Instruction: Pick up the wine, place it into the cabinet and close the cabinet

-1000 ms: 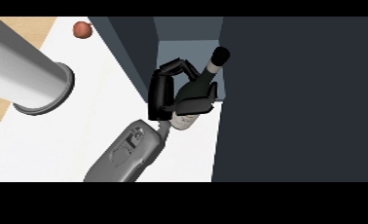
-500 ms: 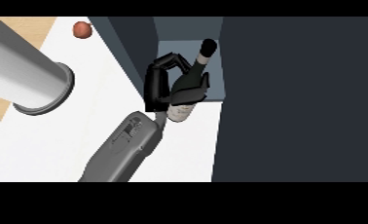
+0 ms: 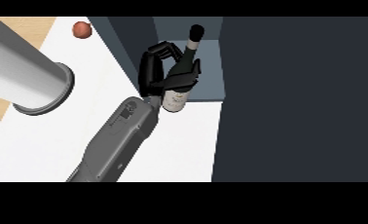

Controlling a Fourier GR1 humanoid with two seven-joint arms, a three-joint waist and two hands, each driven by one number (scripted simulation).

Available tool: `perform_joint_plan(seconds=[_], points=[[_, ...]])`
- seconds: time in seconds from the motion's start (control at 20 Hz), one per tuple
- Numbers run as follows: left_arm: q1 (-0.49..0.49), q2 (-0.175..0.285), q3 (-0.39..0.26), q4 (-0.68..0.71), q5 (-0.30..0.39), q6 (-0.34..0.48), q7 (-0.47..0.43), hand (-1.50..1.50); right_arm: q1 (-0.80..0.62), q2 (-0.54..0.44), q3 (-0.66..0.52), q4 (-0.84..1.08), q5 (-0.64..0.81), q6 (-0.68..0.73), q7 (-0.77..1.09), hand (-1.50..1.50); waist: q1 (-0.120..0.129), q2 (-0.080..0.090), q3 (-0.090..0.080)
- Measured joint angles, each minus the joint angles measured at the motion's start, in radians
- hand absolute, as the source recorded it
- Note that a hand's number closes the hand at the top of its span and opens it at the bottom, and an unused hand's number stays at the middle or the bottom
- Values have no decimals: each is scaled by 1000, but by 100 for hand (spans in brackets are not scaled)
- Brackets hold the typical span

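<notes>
**Left hand.** The left hand point(image 3: 164, 74) enters on a grey forearm point(image 3: 115, 140) from the lower edge of the head view and reaches up and to the right. Its fingers point(image 3: 188, 71) are clamped on the wine bottle point(image 3: 175, 99), curled round its body.

**Wine bottle.** The bottle is held at the open front of the cabinet point(image 3: 210, 79). The dark neck and cap point into the opening. The base, with its pale label, sits at the front edge of the cabinet floor, just above the white surface point(image 3: 179, 142). The view does not show whether the bottle touches the cabinet floor.

**Cabinet.** The opening shows a blue-grey interior. A large dark panel point(image 3: 291, 96) stands directly to the right of the opening and fills the right side of the view.

**Other items.** A small reddish-brown round object point(image 3: 82, 29) lies on the surface at the far left, well apart from the hand. A large grey cylinder point(image 3: 32, 74) crosses the left side of the view.
</notes>
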Motion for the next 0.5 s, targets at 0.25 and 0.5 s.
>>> perform_joint_plan(seconds=[0.25, 0.5], points=[[-94, -4, 46, 132, 20, -23, -4, 150, -6, 14, 12, 7, 4, -6, -9, -150, -4, 2, 0], [-170, -5, 69, 257, 46, -28, -40, 150, 1, 16, 11, 11, 2, 2, -17, -150, -11, 3, 0]])
